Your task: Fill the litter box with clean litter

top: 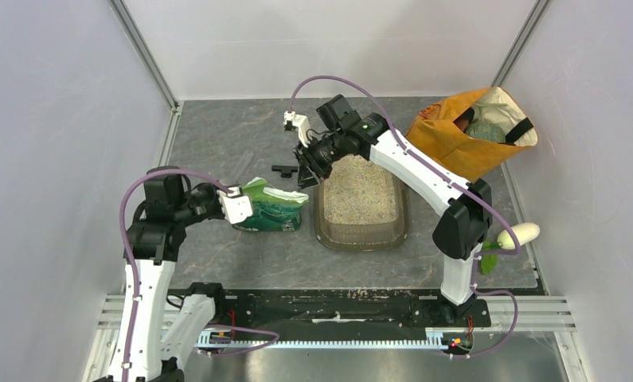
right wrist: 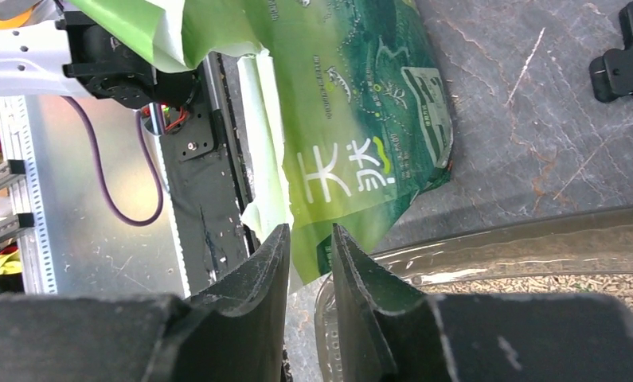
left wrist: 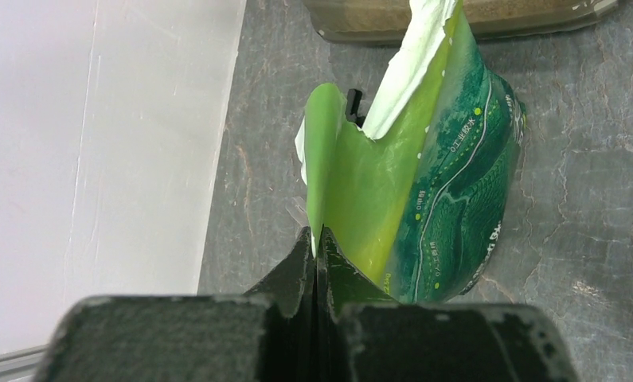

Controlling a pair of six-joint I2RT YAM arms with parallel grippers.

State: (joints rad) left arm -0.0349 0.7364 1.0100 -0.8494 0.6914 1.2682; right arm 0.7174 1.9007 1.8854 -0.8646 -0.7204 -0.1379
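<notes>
Top view: left gripper has the green pouch just ahead of it, with the litter box beyond already holding clean litter, so probably mid-fill and a brief right-gripper pinch on the pouch comes next. Left wrist: jaws clenched on the pouch's edge, mouth cut off. Right wrist: right gripper slightly parted by the pouch's corner, contact unclear.

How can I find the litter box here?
Look at the middle of the grey table, just right of the green pouch. The litter box is the shallow, dark see-through tray, and only it holds pale sandy litter.
</notes>
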